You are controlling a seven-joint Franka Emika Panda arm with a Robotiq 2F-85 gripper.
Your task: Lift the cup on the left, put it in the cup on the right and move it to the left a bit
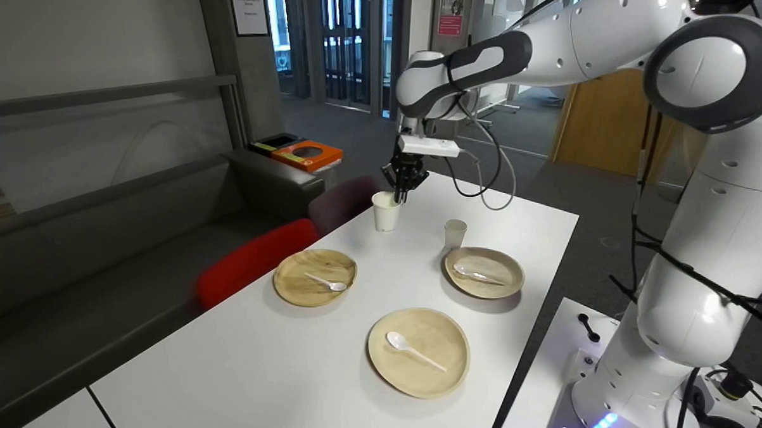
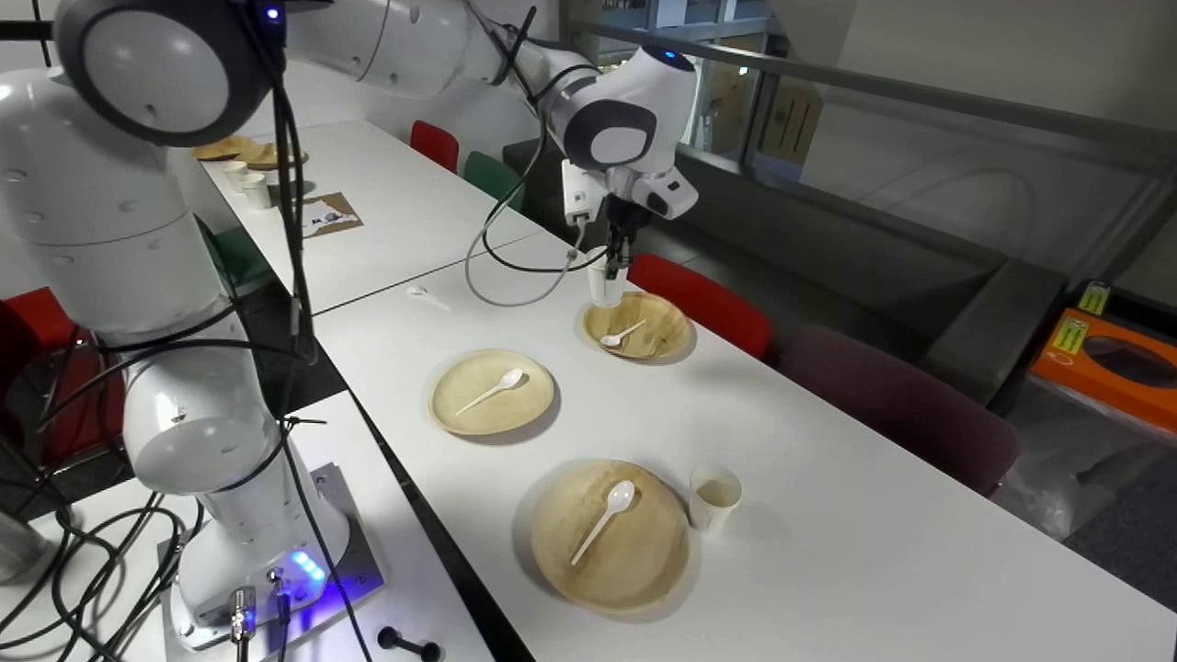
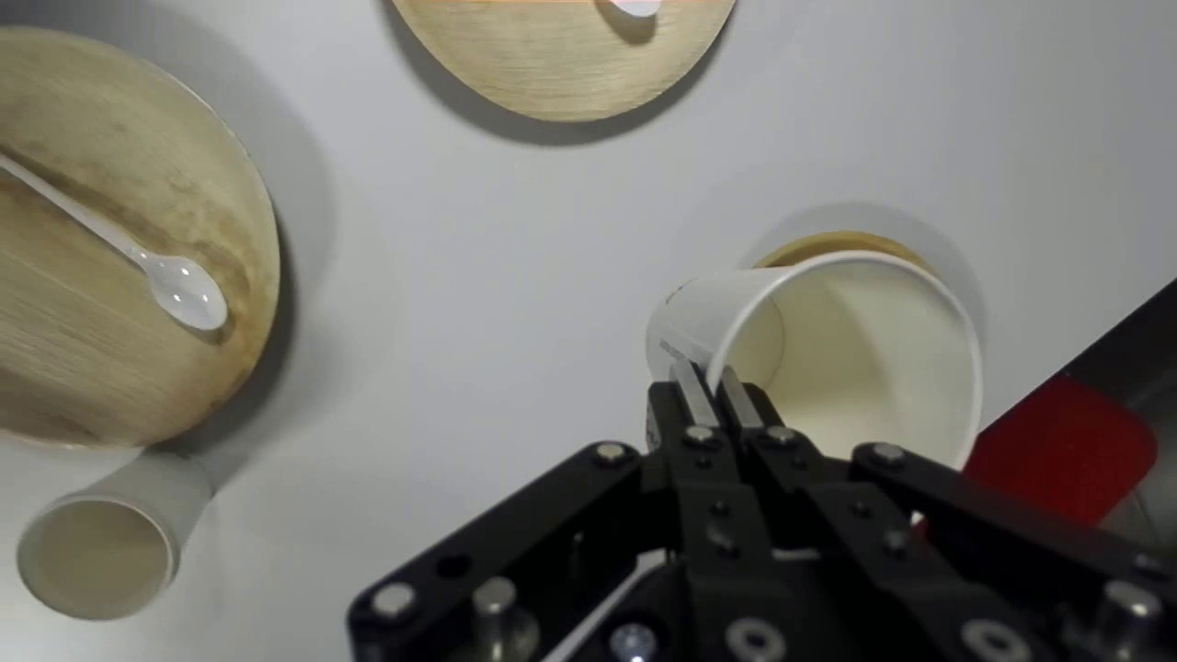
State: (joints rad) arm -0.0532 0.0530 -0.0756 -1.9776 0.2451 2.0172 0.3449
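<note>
My gripper (image 1: 399, 197) is shut on the rim of a white paper cup (image 1: 385, 214), one finger inside and one outside in the wrist view (image 3: 710, 391). This held cup (image 3: 874, 368) looks empty and hangs mouth up in the air. In an exterior view it overlaps the sofa-side plate (image 2: 676, 336), and in the wrist view that plate's edge (image 3: 841, 243) shows under it. A smaller pale cup (image 1: 455, 234) stands upright on the table beside a wooden plate (image 1: 493, 259). It also shows in an exterior view (image 2: 714, 501) and at lower left in the wrist view (image 3: 97, 559).
Another plate (image 1: 407, 381) lies nearer the robot base; each plate carries a white spoon. A loose spoon (image 2: 418, 291) lies on the table. Cable loops (image 1: 498, 202) hang from the wrist. Red (image 1: 252, 260) and dark purple (image 1: 346, 203) chairs line the sofa side.
</note>
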